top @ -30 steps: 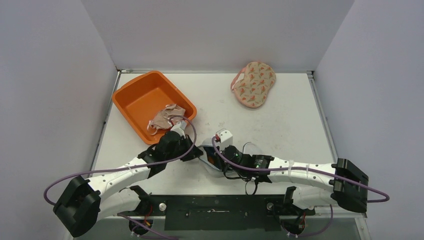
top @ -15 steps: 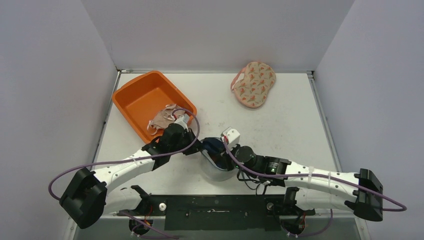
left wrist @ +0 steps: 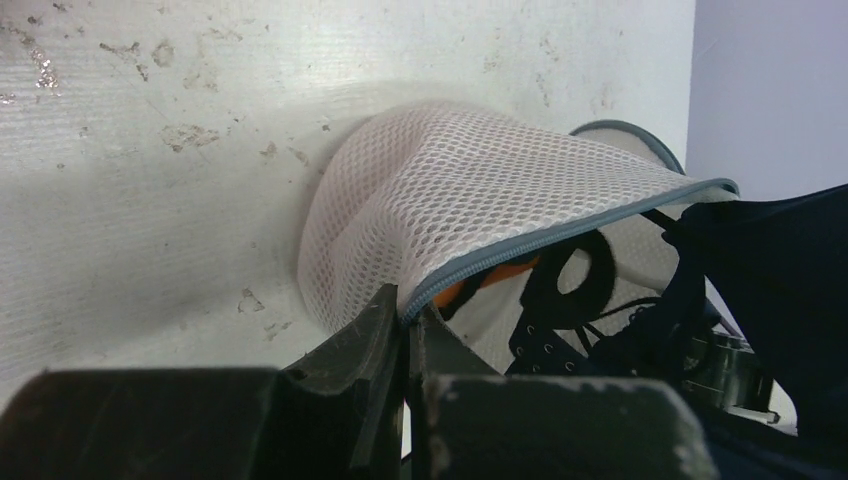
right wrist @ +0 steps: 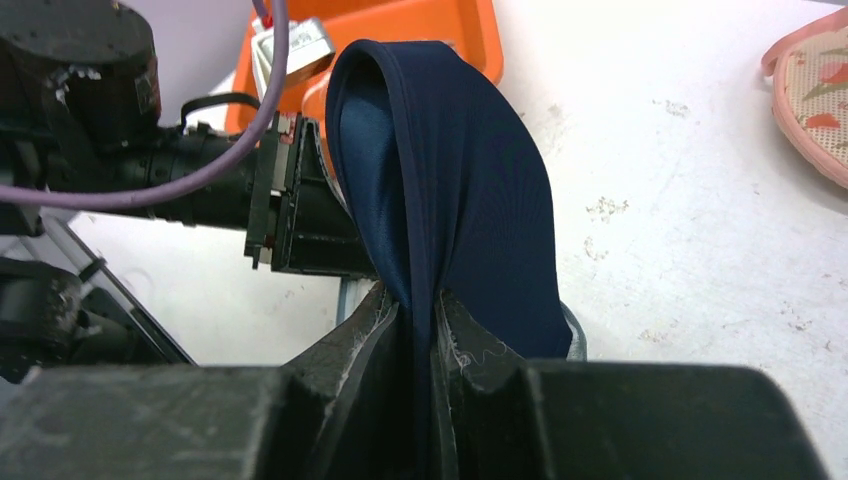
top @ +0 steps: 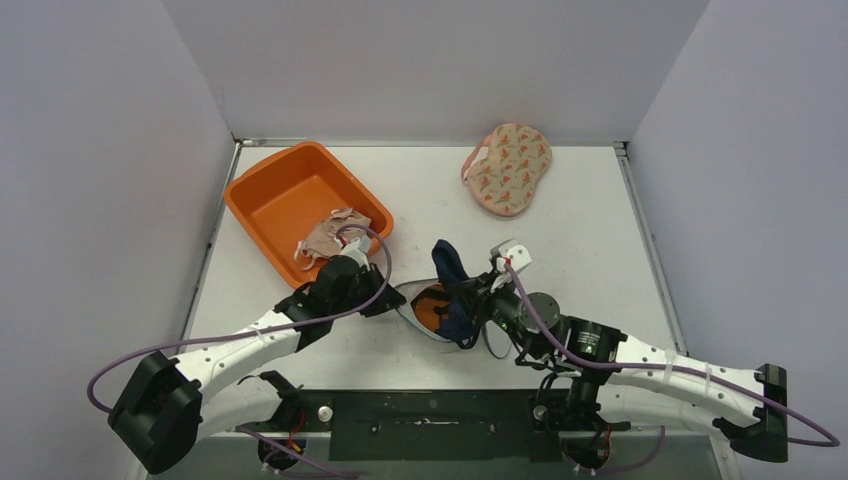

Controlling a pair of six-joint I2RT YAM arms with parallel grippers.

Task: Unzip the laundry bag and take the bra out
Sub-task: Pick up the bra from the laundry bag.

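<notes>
Laundry bag [left wrist: 450, 190]: white mesh, lying on the table [top: 590, 250] at the near centre, mouth open. Left gripper [left wrist: 408, 318]: fingers closed tight on the bag's grey zip edge. Right gripper [right wrist: 418, 305]: fingers pinched together on a fold of the navy bra [right wrist: 450, 170]. The bra stands up above the bag's mouth, its lower part hanging into it. Orange tub [top: 285, 195], far left, holds a beige garment [top: 335, 237]. Floral pouch [top: 508, 168] lies at the far side, well apart.
</notes>
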